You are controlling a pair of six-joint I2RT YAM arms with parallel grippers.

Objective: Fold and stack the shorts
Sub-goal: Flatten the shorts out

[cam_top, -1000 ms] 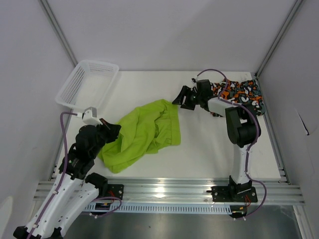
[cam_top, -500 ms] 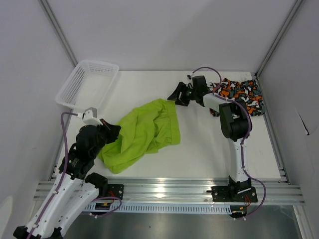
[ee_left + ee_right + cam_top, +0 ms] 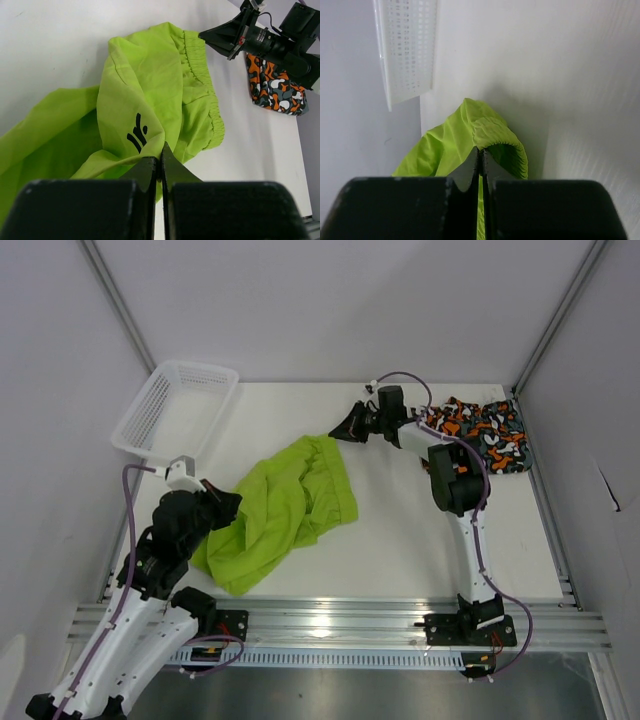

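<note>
The lime green shorts (image 3: 285,502) lie crumpled on the white table at centre left. My left gripper (image 3: 226,506) is shut on a fold at their left side, next to a black logo (image 3: 136,134); in the left wrist view the fingertips (image 3: 161,156) pinch green fabric (image 3: 150,90). My right gripper (image 3: 340,432) is shut on the elastic waistband at the shorts' far corner, and its tips (image 3: 480,151) bite the gathered hem (image 3: 492,131). The camo shorts (image 3: 487,431) lie folded at the back right, behind the right arm; they also show in the left wrist view (image 3: 272,86).
A white mesh basket (image 3: 180,405) stands tilted at the back left, also seen in the right wrist view (image 3: 407,45). Grey walls close in both sides and the back. An aluminium rail (image 3: 340,618) runs along the near edge.
My right gripper was already at the green waistband; it has moved a little left and back and shut on the waistband. The waistband corner has lifted slightly. The left arm stays put.
</note>
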